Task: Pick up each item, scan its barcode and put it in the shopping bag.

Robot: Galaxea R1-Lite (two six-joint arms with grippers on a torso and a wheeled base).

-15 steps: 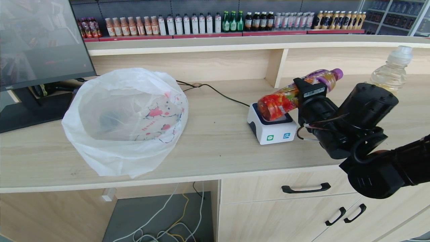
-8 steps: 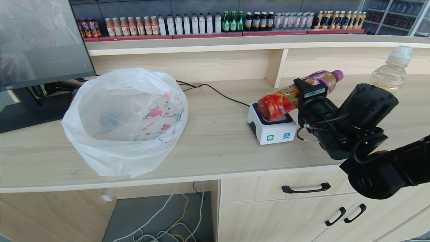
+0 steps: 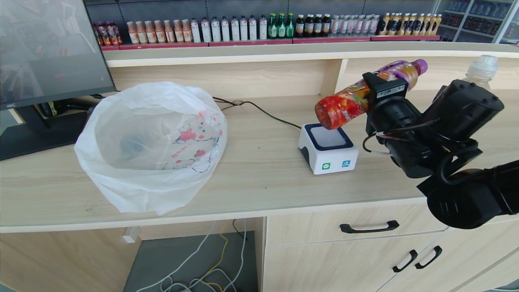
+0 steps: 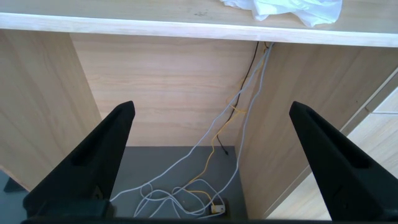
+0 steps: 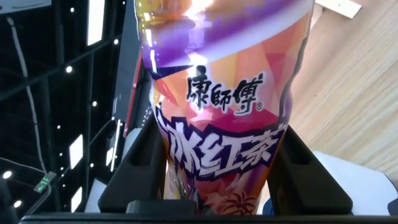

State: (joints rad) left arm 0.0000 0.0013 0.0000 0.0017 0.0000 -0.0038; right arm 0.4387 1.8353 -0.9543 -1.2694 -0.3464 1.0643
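So the head view gives the whole checkout counter: the white shopping bag stands open on the left side, the little white barcode scanner sits well to the right of it, and the right gripper has the iced tea bottle up in the air over the scanner. The bottle is tilted, red base end down above the scanner's dark window and clear of it, purple cap pointing up and away. Behind the arm there's a clear oil bottle on the counter. The right wrist view adds the close-up: the bottle's label runs straight up the middle, with a black finger pressed against each side, so that gripper is closed down to the bottle's width and gripping it around the body. The left wrist view looks at a different spot: the recess under the counter edge, a tangle of cables on the floor and a scrap of the bag lying on the counter top just short of the edge. The left gripper there has its fingers spread wide, with nothing between them.
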